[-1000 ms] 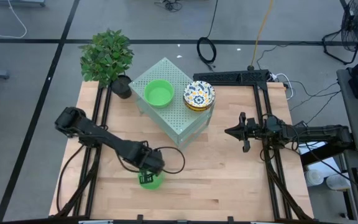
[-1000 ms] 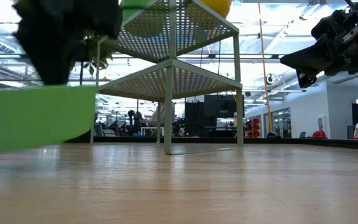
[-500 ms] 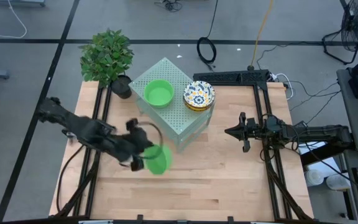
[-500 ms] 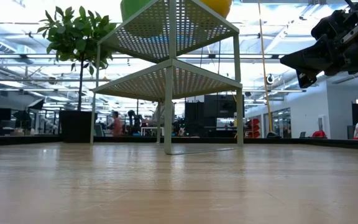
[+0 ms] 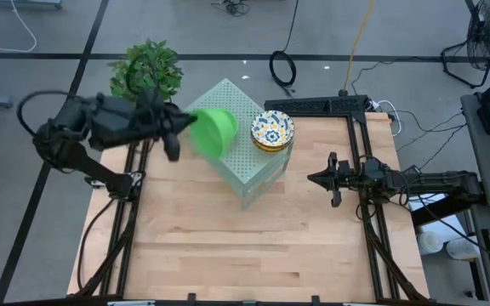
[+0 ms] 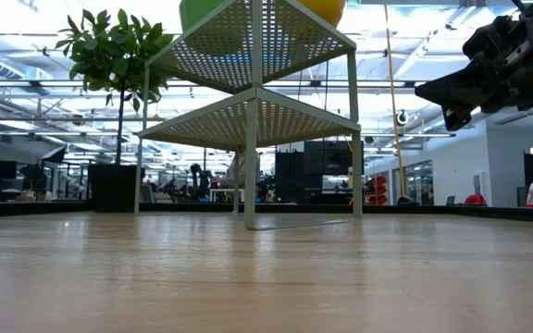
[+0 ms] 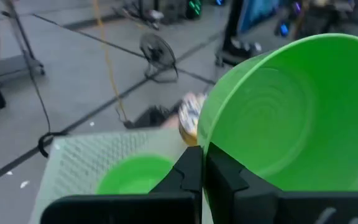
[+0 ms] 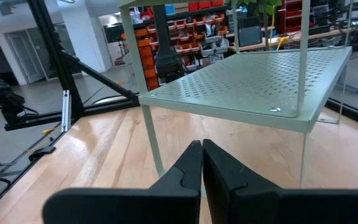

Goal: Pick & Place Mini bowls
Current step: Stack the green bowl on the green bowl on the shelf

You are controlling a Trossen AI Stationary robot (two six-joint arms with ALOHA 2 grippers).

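Your green bowl [image 5: 217, 132] is up in the air, tipped on its side with its open mouth turned toward the left, hanging over the left part of the perforated box [image 5: 236, 140]. The left pincer [image 7: 202, 167] is closed on the bowl's rim, one finger inside the wall and one outside, which is why the bowl hangs tilted rather than level. Below it, in the left wrist view, a second green bowl [image 7: 132, 175] sits upright on the box top, so you appear to be bringing this one in to nest on it; level the bowl before letting go, or it may catch the lower rim and slide off. Just right of that spot, near the box's far right corner, the patterned bowls [image 5: 272, 129] sit as a stack, close enough that a wide swing could clip them. The box stands at the far middle of the tabletop [image 5: 253, 246], with a plant [image 5: 146, 75] at its left. The right pincer [image 5: 332, 179] waits on the right side of the tabletop, well apart from the box, its fingers pressed together on nothing.
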